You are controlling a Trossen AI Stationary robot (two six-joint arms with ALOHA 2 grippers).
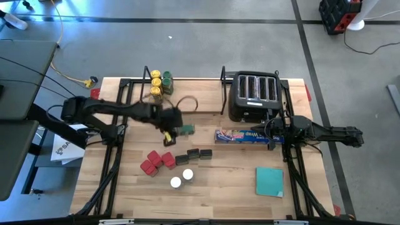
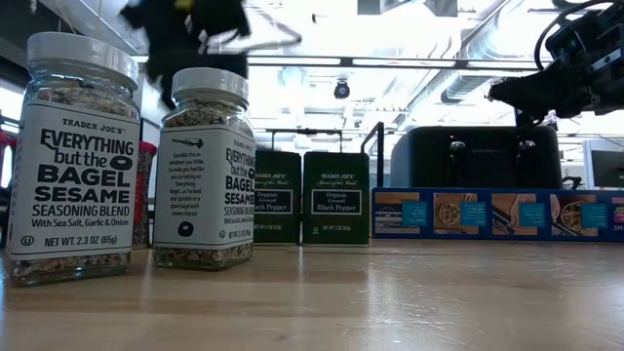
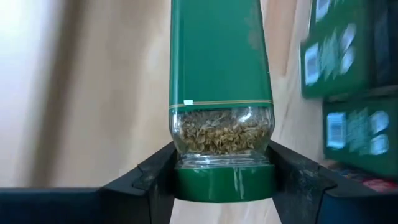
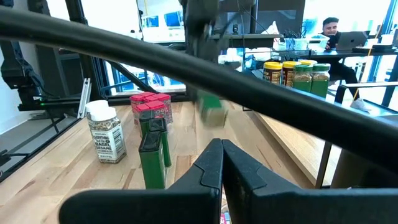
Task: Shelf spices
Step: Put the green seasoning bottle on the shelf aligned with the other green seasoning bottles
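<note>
High: left gripper (image 1: pixel 177 127) mid-table at a green-lidded jar (image 1: pixel 186 130), shelf (image 1: pixel 187 100) behind w/ 5 jars in; right gripper (image 1: pixel 270 129) parked by the wrap box (image 1: pixel 242 135), fingers together.
Low: 2 bagel seasoning jars (image 2: pixel 205 168) upright.
L wrist: fingers (image 3: pixel 158 174) flank the jar's lid (image 3: pixel 224 180), clamped.
Risk: grip only on the lid end, jar could pivot or slip on lift.

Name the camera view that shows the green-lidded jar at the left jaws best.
The left wrist view: the green-lidded jar fills the picture, its lid between the left gripper jaws, seeds visible through the glass. The high view shows only a small green patch beside the gripper. The right wrist view shows a green blur. The low view does not show it.
</note>
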